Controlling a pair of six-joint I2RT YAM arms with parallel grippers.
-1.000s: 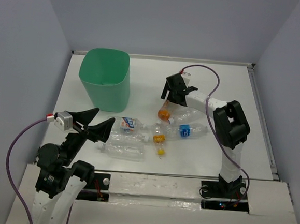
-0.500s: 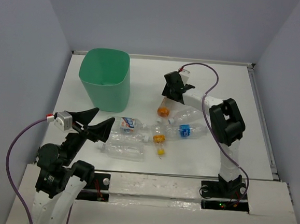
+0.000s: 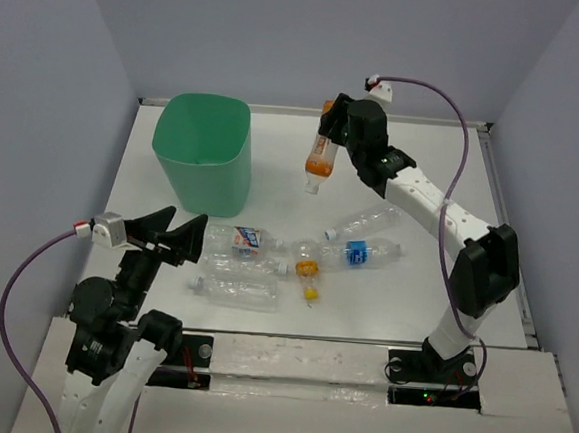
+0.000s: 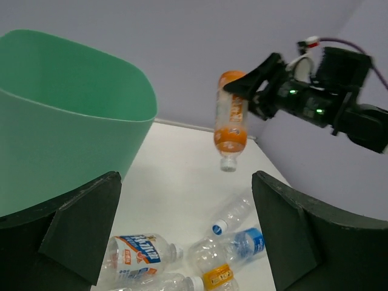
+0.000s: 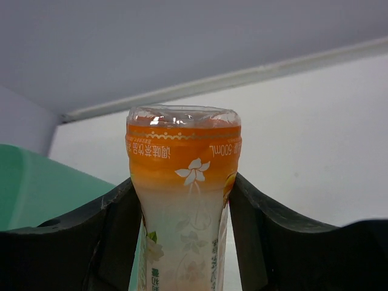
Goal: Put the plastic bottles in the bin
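The mint-green bin stands at the back left of the table; its wall also fills the left of the left wrist view. My right gripper is shut on an orange-labelled bottle, which hangs cap down in the air to the right of the bin. In the right wrist view both fingers press the bottle's sides. Several more plastic bottles lie in a loose pile at the table's middle front. My left gripper is open and empty, hovering left of that pile.
In the pile are a blue-and-orange labelled bottle, a clear one, a blue-labelled one and a blue-capped one. Raised white edges border the table, and grey walls enclose it.
My right gripper shut on the orange-labelled bottle and lifted it off the table, up and towards the back. The left gripper shifted slightly left and stayed open.
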